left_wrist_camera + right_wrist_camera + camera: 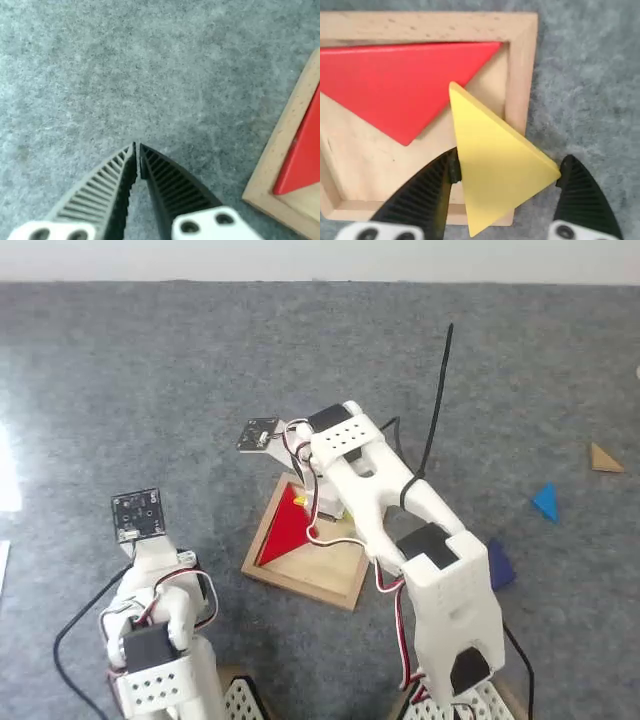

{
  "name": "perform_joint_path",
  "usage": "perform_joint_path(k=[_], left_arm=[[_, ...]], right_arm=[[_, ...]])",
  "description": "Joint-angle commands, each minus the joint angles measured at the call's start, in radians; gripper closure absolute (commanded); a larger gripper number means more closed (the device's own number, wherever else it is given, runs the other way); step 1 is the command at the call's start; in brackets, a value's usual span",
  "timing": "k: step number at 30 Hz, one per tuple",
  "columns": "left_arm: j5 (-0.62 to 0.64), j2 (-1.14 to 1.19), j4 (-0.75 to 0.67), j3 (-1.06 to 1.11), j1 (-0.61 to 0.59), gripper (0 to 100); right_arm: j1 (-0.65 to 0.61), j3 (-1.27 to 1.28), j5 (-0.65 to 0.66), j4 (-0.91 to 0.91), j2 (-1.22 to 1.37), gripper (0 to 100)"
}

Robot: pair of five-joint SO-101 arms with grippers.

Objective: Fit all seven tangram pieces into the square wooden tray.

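Right gripper (510,166) clamped on yellow triangle (492,165) — over far edge of tray (521,75), red triangle (405,85) inside, left gripper (137,148) closed — left of tray.

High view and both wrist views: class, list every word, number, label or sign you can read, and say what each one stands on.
No readable text in any view.
The wooden tray, the red triangle, the yellow triangle and the grey mat show no print.
Any marks on the two small dark circuit boards are too small to read.
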Motion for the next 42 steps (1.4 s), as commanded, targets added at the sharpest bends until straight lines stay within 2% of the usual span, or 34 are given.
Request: perform_joint_path(k=[1, 6, 13, 19, 26, 28, 31, 36, 38, 42], left_arm=[[-0.005, -0.018, 0.008, -0.007, -0.003, 99], [-0.005, -0.018, 0.008, -0.007, -0.003, 99], [-0.005, -0.018, 0.008, -0.007, -0.003, 99], [-0.005, -0.018, 0.008, -0.007, -0.003, 99], [-0.005, -0.018, 0.008, -0.007, -0.003, 99], [-0.005, -0.018, 0.008, -0.007, -0.003, 99], [-0.005, -0.018, 0.008, -0.007, -0.003, 99], [-0.005, -0.018, 0.008, -0.007, -0.003, 99], [-0.005, -0.018, 0.008, -0.007, -0.003, 99], [-0.005, -0.017, 0.008, -0.007, -0.003, 99]], right_arm=[[0.010, 0.003, 0.049, -0.030, -0.056, 74.4], [0.012, 0.003, 0.080, -0.008, -0.056, 71.9], [-0.010, -0.003, 0.141, 0.067, -0.067, 50.7], [-0.019, -0.100, 0.104, 0.168, -0.068, 49.7], [-0.019, -0.445, 0.023, 0.427, -0.068, 49.8], [-0.016, -0.520, -0.041, 0.449, -0.068, 50.1], [0.024, -0.582, -0.098, 0.406, -0.042, 58.1], [0.119, -0.585, -0.101, 0.245, 0.081, 87.0], [0.142, -0.586, -0.097, 0.205, 0.136, 95.4], [0.153, -0.586, -0.123, 0.186, 0.209, 96.3]])
